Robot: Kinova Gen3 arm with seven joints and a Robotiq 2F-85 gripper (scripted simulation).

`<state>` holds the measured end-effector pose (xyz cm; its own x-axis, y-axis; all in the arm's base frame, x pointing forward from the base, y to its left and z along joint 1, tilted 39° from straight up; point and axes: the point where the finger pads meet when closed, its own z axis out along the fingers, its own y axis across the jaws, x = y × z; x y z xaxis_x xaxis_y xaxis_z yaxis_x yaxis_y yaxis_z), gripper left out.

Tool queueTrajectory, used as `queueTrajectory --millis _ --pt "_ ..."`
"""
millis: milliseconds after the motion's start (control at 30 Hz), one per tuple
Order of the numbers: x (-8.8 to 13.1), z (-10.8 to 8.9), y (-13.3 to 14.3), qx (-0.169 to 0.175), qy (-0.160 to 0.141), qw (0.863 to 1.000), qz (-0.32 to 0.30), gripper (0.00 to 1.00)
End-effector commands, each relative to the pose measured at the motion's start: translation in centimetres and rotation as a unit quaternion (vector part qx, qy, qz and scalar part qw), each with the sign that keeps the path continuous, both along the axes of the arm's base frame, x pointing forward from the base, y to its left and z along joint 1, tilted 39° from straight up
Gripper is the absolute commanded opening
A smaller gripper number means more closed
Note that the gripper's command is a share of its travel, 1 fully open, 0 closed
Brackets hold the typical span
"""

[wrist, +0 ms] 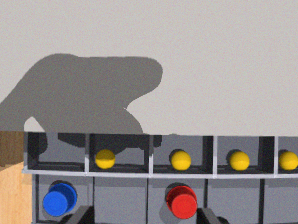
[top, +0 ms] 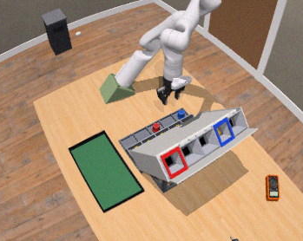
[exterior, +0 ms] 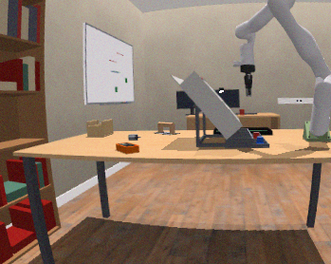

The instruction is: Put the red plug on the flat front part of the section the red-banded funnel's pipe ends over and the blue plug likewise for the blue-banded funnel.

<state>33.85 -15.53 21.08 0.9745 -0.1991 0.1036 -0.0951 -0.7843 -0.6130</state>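
Observation:
My gripper (top: 169, 96) (exterior: 248, 90) (wrist: 146, 220) is open and empty, and hangs well above the grey sectioned tray (top: 140, 138) (wrist: 120, 200). In the wrist view the blue plug (wrist: 59, 200) (top: 181, 113) stands on the flat front of the leftmost section, whose back compartment holds no marble. The red plug (wrist: 181, 201) (top: 156, 127) stands two sections to the right, in front of a yellow marble (wrist: 180, 160). More yellow marbles (wrist: 105, 159) (wrist: 239, 161) (wrist: 288, 160) lie in other back compartments. The slanted grey cover (top: 160, 149) (exterior: 210, 106) carries the red-banded funnel (top: 174, 161) and the blue-banded funnel (top: 224, 132).
A green mat (top: 105, 170) lies left of the tray. An orange meter (top: 273, 187) (exterior: 127, 148) lies near a table edge. The arm's green base (top: 116, 88) (exterior: 317, 135) stands behind the tray. A tan notched holder and a small brown stand are at the far side in the exterior view.

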Motion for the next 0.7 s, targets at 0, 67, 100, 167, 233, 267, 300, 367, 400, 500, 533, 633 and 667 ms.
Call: queueTrajectory --millis 0,67,100,167,233,267,300,367,400,500,533,633,667 --pt "0.3 0.1 -0.6 0.006 0.001 1.000 0.001 0.65" --pt "0.9 0.3 -5.7 -0.002 0.000 1.000 -0.002 0.65" --pt "0.9 0.3 -5.7 -0.002 0.000 1.000 -0.002 0.65" --pt "0.9 0.3 -5.7 -0.002 0.000 1.000 -0.002 0.65" --pt "0.9 0.3 -5.7 -0.002 0.000 1.000 -0.002 0.65" --pt "0.9 0.3 -5.7 -0.002 0.000 1.000 -0.002 0.65" --pt "0.9 0.3 -5.7 -0.002 0.000 1.000 -0.002 0.65" --pt "0.9 0.3 -5.7 -0.002 0.000 1.000 -0.002 0.65" --pt "0.9 0.3 -5.7 -0.002 0.000 1.000 -0.002 0.65" --pt "0.9 0.3 -5.7 -0.002 0.000 1.000 -0.002 0.65" --pt "0.9 0.3 -5.7 -0.002 0.000 1.000 -0.002 0.65" --pt "0.9 0.3 -5.7 -0.003 -0.001 1.000 -0.001 0.65" --pt "0.9 0.3 -5.7 -0.003 -0.001 1.000 -0.001 0.65"
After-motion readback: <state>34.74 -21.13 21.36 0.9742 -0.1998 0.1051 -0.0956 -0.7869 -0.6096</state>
